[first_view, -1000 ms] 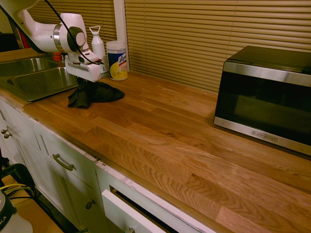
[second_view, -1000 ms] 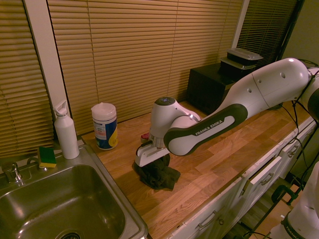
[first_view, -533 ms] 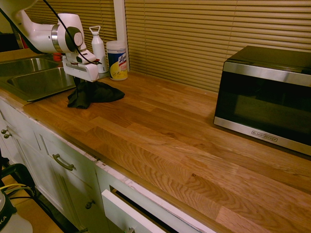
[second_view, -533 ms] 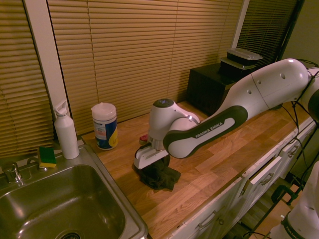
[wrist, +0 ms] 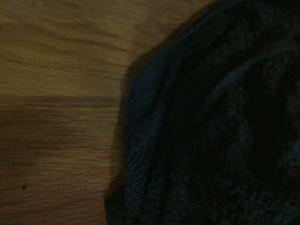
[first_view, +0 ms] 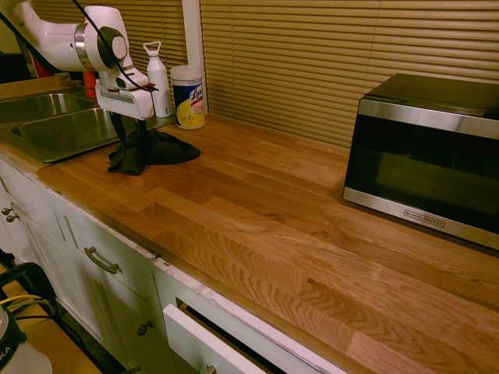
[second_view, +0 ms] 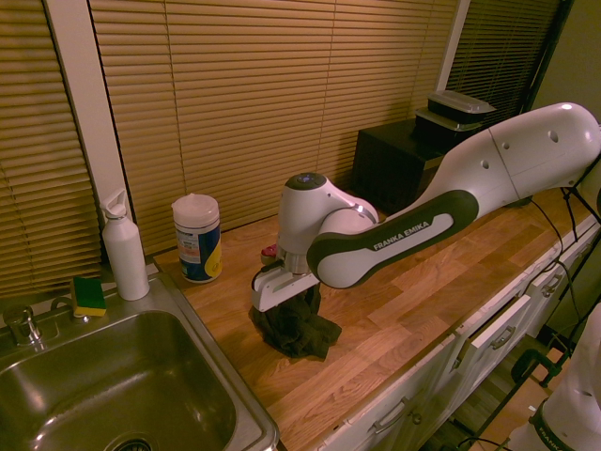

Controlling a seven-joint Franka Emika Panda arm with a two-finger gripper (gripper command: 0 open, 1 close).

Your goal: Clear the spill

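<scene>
sink (first_view: pixel 47 128): 9 o'clock of cloth, untouched
gripper (first_view: pixel 123 129): over cloth's peak, fingers look spread, nothing held
cloth (first_view: pixel 150 148): black, bunched on counter (first_view: pixel 257 202), 6 o'clock of wipes tub (first_view: pixel 188 96)
spill: no blotches visible (maybe under cloth)
progress: wipe looks done

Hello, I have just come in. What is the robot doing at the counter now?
The white robot arm is working with a black cloth on the wooden counter, beside the sink. Its gripper points straight down just above the cloth, which lies bunched on the wood with its top gathered into a peak toward the gripper. The jaws are open and do not grip the cloth. No dark spill spots show on the bare wood around it. A wipes canister and a white bottle stand behind.
</scene>
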